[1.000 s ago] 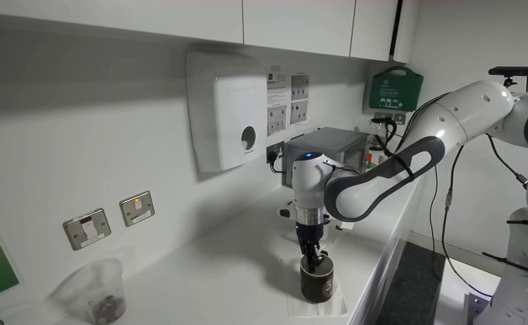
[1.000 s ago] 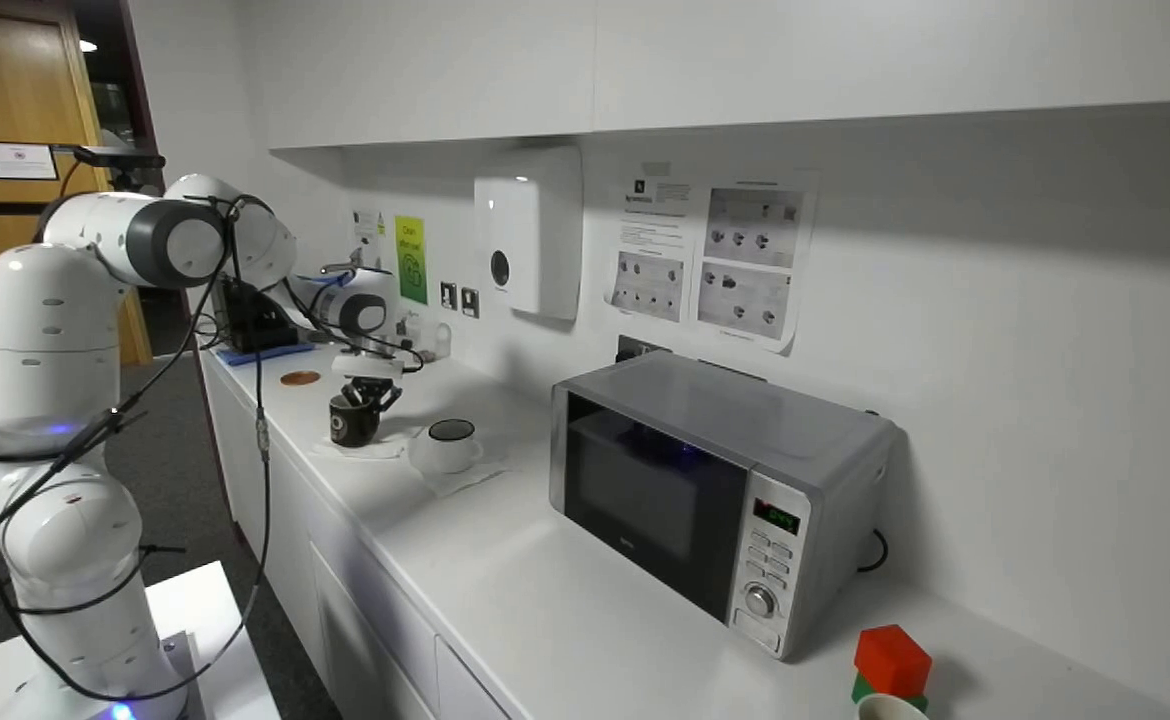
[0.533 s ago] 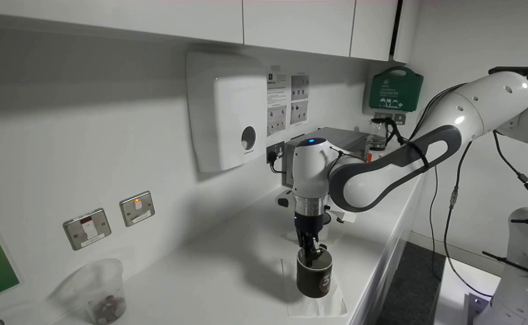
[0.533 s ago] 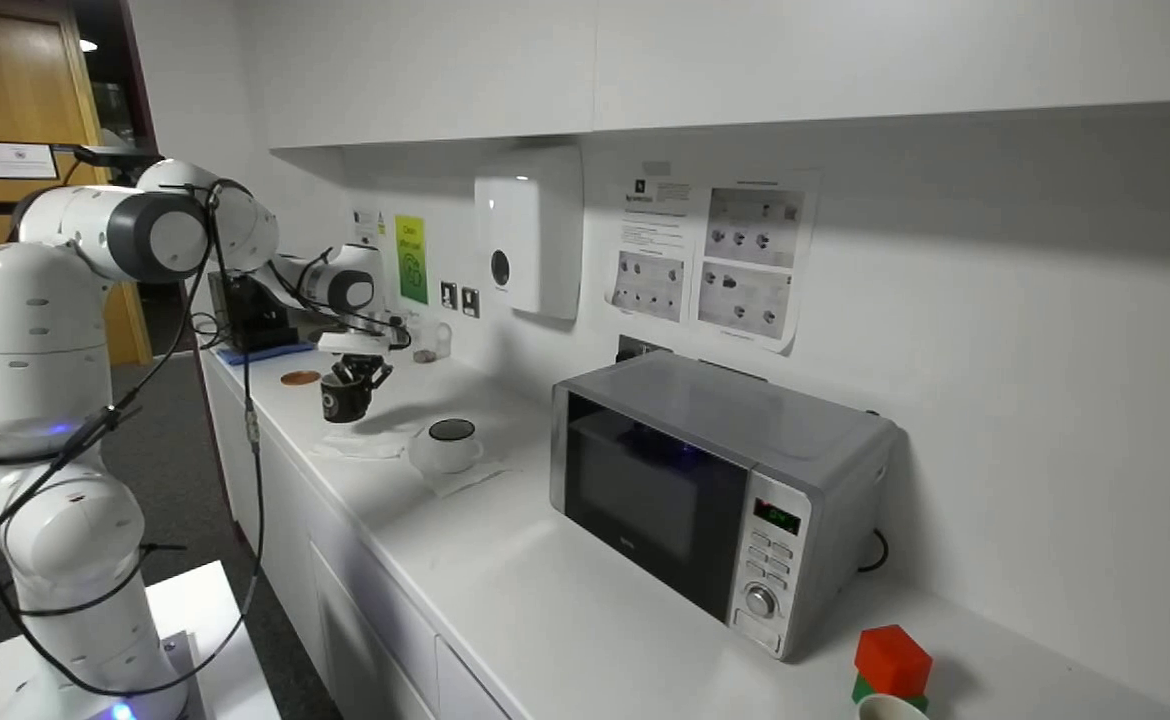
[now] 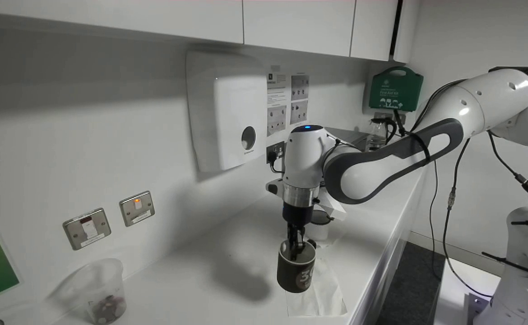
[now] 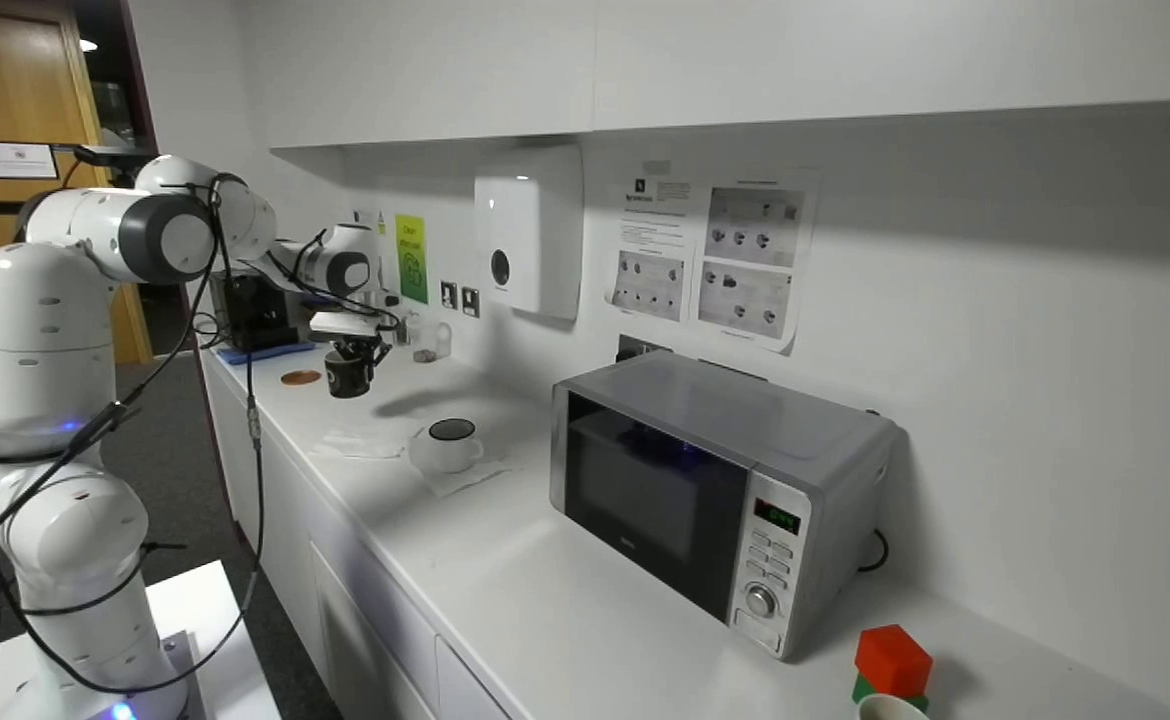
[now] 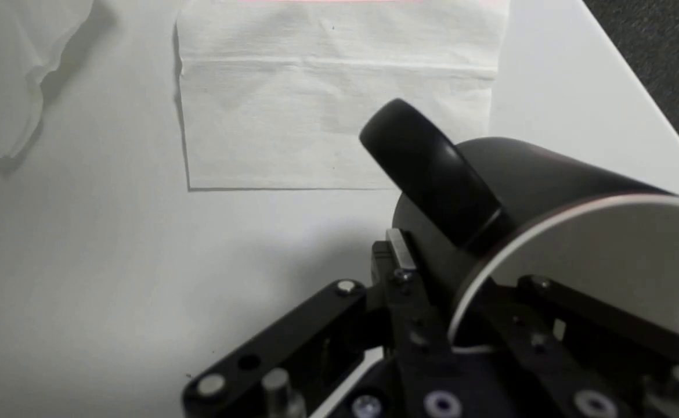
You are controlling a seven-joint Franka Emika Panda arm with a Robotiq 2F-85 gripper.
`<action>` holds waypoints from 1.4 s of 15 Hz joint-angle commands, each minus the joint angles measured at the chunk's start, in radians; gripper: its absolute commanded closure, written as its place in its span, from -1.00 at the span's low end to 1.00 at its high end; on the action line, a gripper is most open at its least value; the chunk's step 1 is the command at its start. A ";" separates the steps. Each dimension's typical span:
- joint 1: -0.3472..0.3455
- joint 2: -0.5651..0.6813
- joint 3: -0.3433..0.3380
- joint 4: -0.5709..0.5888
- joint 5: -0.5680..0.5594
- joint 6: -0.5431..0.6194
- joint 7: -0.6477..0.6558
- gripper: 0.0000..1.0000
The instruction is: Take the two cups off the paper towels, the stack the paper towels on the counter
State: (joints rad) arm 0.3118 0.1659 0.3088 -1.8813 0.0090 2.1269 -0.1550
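Observation:
The dark mug (image 5: pixel 294 274) hangs in the air above the counter (image 5: pixel 187 284), beside its paper towel (image 5: pixel 320 300). My gripper (image 5: pixel 296 253) is shut on the mug's wall, one finger inside and one outside. In the wrist view the mug (image 7: pixel 525 174) is tilted, its handle pointing at the flat, creased towel (image 7: pixel 328 122). The paler cup (image 6: pixel 445 450) stands upright on another paper towel (image 6: pixel 465 480); in an exterior view the cup (image 5: pixel 318 231) is partly behind the gripper. A rumpled towel (image 7: pixel 11 75) shows at the wrist view's upper left.
A clear container (image 5: pixel 106 289) stands by the wall. A microwave (image 6: pixel 665 480) stands farther along the counter. A red block (image 6: pixel 891 660) and a white cup (image 6: pixel 889 708) are at the near end. A brown disc (image 6: pixel 300 378) lies near the counter's edge. A dispenser (image 5: pixel 228 113) hangs above.
My gripper has lifted the dark mug off its towel and carried it up and toward the wall side. The towel beneath is now uncovered. The paler cup has not moved.

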 commanded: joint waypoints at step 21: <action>0.167 0.393 -0.035 0.558 -0.173 -0.219 0.260 0.96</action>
State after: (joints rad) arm 0.4738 0.5250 0.2815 -1.4049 -0.1992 1.9584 0.1445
